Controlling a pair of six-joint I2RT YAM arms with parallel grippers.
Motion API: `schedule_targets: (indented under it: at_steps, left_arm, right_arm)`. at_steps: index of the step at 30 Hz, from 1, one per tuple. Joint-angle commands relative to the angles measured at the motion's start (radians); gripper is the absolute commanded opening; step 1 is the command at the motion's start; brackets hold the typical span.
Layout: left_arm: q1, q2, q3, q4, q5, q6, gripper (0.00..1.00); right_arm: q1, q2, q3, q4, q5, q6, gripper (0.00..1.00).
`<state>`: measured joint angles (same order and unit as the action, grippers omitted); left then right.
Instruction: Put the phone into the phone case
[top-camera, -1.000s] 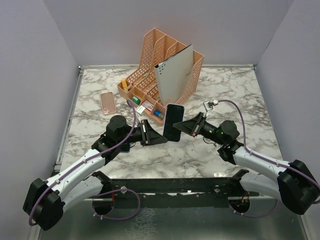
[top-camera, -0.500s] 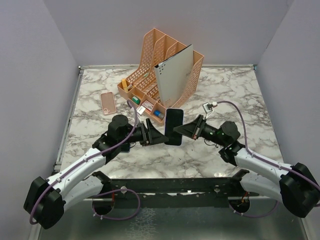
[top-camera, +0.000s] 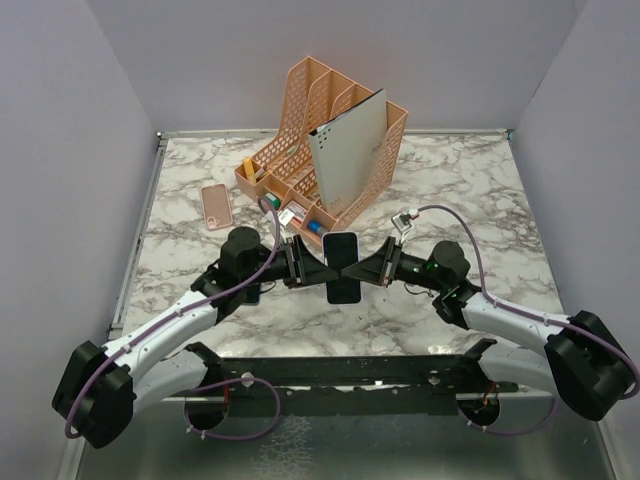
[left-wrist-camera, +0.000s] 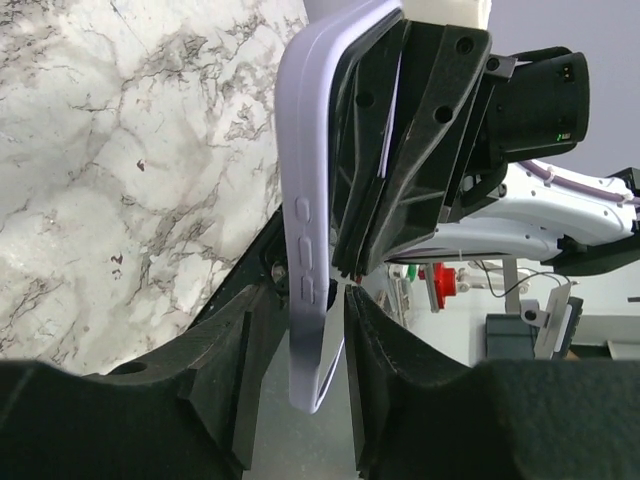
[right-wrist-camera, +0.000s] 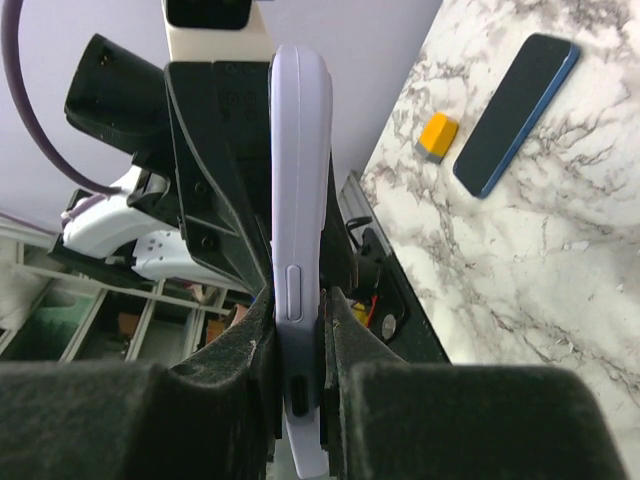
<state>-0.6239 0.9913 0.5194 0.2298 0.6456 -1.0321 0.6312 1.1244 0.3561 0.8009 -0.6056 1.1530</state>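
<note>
Orange organizer (top-camera: 297, 100), seen from above: what sits in it?

A grey board (top-camera: 345, 150) leans in the tall slots and small items (top-camera: 300, 215) fill the low front trays, just beyond both grippers. Between the left gripper (top-camera: 318, 272) and the right gripper (top-camera: 362, 268) stands the lavender case (top-camera: 342, 265). Its dark face is toward the camera and its long axis crosses the line of the arms. A pink case (top-camera: 217, 206) lies well outside the left one, and bare table (top-camera: 480, 200) opens beyond the right.

And the left wrist?

Its fingers (left-wrist-camera: 245, 370) are open around one end of the case, which is seen edge-on and runs away from them.

Right wrist?

Fingers (right-wrist-camera: 240, 370) pinch that case. A dark blue phone (right-wrist-camera: 515, 110) and an orange block (right-wrist-camera: 437, 135) lie flat on the marble beyond, to their right.
</note>
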Motion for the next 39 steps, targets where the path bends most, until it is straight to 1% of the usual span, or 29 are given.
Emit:
schedule_targets:
  at_steps: [1,3,4,6,7,9,11,14,16,19,25,29,32,33,36,39]
  left_arm:
    - [0.000,0.006,-0.015,0.046,-0.004,-0.014,0.42]
    - [0.000,0.003,-0.023,0.053,-0.007,-0.019,0.42]
    - [0.000,0.002,-0.026,0.056,-0.009,-0.022,0.38]
    - [0.000,-0.002,-0.030,0.063,-0.010,-0.025,0.24]
    - [0.000,-0.006,-0.031,0.064,-0.014,-0.024,0.17]
    - [0.000,-0.017,-0.036,0.065,-0.037,-0.023,0.00]
    - [0.000,-0.026,-0.041,0.065,-0.060,-0.023,0.00]
    - [0.000,-0.039,-0.040,0.065,-0.070,-0.015,0.00]
    - [0.000,-0.050,-0.041,0.065,-0.078,-0.014,0.00]
    - [0.000,-0.075,-0.045,0.065,-0.102,-0.013,0.00]
    - [0.000,-0.120,-0.049,0.067,-0.153,-0.010,0.00]
    - [0.000,-0.108,-0.040,0.077,-0.154,-0.007,0.00]
    - [0.000,-0.095,-0.031,0.077,-0.151,0.001,0.00]
    - [0.000,-0.094,-0.030,0.077,-0.149,0.004,0.00]
    - [0.000,-0.095,-0.027,0.071,-0.159,0.016,0.00]
    - [-0.001,-0.093,-0.004,0.005,-0.187,0.067,0.00]
  right_arm:
    - [0.002,0.014,-0.015,0.134,-0.077,0.042,0.01]
    - [0.003,0.016,-0.017,0.140,-0.078,0.044,0.00]
    - [0.002,0.018,-0.016,0.139,-0.084,0.044,0.01]
    - [0.002,0.021,-0.011,0.135,-0.105,0.041,0.02]
    - [0.002,0.022,-0.008,0.132,-0.117,0.037,0.05]
    - [0.002,0.014,-0.008,0.127,-0.136,0.028,0.14]
    - [0.002,-0.004,-0.013,0.112,-0.147,0.021,0.27]
    - [0.002,-0.038,-0.025,0.072,-0.155,0.025,0.40]
    - [0.002,-0.062,-0.042,0.059,-0.157,0.032,0.43]
    - [0.002,-0.086,-0.080,0.062,-0.157,0.055,0.44]
    - [0.002,-0.090,-0.129,0.096,-0.174,0.098,0.44]
    - [0.002,-0.089,-0.117,0.056,-0.169,0.084,0.44]
    - [0.002,-0.078,-0.110,0.048,-0.153,0.085,0.41]
    - [0.002,-0.072,-0.108,0.047,-0.149,0.089,0.36]
    - [0.002,-0.056,-0.103,0.051,-0.137,0.114,0.18]
    - [0.002,-0.047,-0.102,0.010,-0.107,0.149,0.04]
